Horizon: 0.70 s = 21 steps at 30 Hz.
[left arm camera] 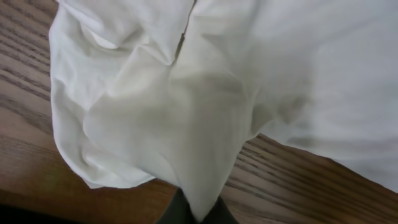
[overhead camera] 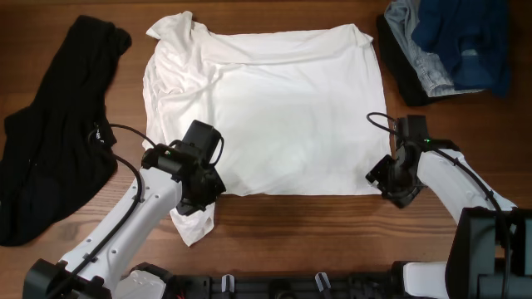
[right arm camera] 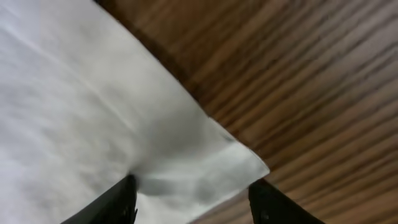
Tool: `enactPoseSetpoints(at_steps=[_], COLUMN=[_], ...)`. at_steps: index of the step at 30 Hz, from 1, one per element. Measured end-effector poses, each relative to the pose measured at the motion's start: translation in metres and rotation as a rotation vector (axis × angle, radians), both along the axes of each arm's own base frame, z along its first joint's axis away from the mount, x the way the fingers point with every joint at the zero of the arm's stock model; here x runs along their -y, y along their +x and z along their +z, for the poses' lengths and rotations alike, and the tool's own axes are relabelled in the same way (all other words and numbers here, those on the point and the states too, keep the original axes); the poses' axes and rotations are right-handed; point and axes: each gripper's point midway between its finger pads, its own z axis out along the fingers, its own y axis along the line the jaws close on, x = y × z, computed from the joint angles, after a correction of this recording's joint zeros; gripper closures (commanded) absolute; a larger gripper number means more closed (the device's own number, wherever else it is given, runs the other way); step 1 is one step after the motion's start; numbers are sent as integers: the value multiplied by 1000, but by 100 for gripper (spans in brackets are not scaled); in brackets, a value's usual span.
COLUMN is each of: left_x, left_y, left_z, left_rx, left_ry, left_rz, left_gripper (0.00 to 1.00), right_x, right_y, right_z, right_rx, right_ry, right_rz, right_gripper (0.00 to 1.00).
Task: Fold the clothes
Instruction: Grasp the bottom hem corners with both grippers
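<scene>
The white T-shirt (overhead camera: 283,108) lies spread flat in the middle of the table, plain side up, with no print showing. My left gripper (overhead camera: 199,189) is at its near left corner, next to the sleeve. In the left wrist view the gripper (left arm camera: 198,214) is shut on a pinched fold of the white fabric (left arm camera: 249,74). My right gripper (overhead camera: 384,178) is at the near right corner. In the right wrist view its fingers (right arm camera: 193,199) are open, one on each side of the shirt corner (right arm camera: 74,112). The black garment (overhead camera: 50,166) lies crumpled at the far left.
A pile of blue and denim clothes (overhead camera: 449,46) sits at the back right corner. The wooden table (overhead camera: 291,232) shows bare along the front edge between the arms. One shirt sleeve hangs toward the front edge under the left arm.
</scene>
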Motion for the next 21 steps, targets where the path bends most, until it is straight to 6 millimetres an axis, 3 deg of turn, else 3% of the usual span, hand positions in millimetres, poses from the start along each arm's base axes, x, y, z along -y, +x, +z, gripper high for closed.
enactPoseSetpoints(at_steps=[2,7,11,14,17,21], left_x=[1,-2,-12,-21,-18,-20], left_y=[2,4,3,1,17,13], left_z=[0,0,2,22,64,73], left_rx=[10,18,5,-10,121,133], left_ry=[-3,14,40,57,19,21], left_rz=[-3,-3,13,-3,-43,-99], left_gripper=[96,96,96,96,96,96], right_x=[3,3,1,1,0,-3], right_y=[4,2,-21,-25,-18,-12], right_z=[0,0,8,24,56,78], right_rx=[17,8,-99,-126,-75,-29], right_ry=[-14,-17,-4,1,3,21], right_rz=[-3,6,63,97,159,239], right_gripper=[96,96,96,96,96,96])
